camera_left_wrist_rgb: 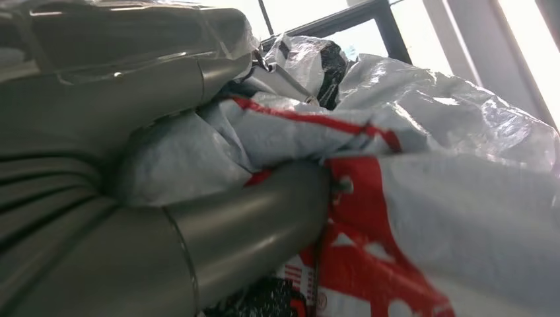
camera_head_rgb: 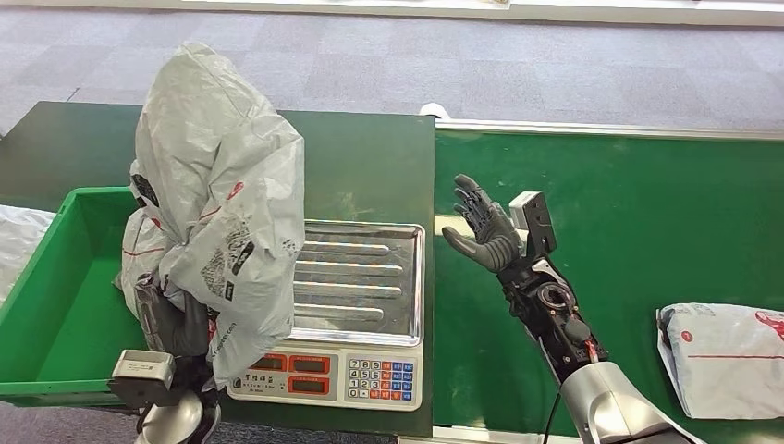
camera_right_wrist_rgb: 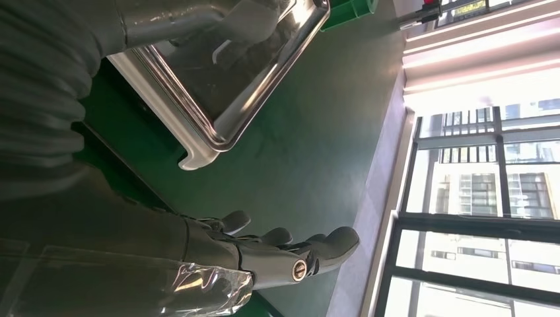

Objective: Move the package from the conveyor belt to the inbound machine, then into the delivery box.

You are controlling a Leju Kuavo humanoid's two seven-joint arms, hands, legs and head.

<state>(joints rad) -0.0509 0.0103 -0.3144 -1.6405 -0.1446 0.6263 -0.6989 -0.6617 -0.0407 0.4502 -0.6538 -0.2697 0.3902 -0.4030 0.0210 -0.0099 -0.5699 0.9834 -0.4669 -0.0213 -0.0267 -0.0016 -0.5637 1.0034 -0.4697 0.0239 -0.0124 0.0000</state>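
Observation:
A large grey plastic package (camera_head_rgb: 217,199) with red and black print stands lifted over the left edge of the scale's steel tray (camera_head_rgb: 365,277), partly above the green box (camera_head_rgb: 55,305). My left hand (camera_head_rgb: 171,319) grips its lower part; up close the thumb and fingers (camera_left_wrist_rgb: 251,224) clamp the crumpled grey and red bag (camera_left_wrist_rgb: 429,165). My right hand (camera_head_rgb: 485,229) hovers open over the green conveyor belt (camera_head_rgb: 629,240), just right of the scale, palm toward the package, holding nothing. Its spread fingers (camera_right_wrist_rgb: 290,247) show beside the tray's corner (camera_right_wrist_rgb: 218,99).
The scale's keypad and red display (camera_head_rgb: 342,375) face me at the table's front edge. A second grey package (camera_head_rgb: 726,356) lies on the belt at the far right. Another pale bag (camera_head_rgb: 18,240) lies left of the green box.

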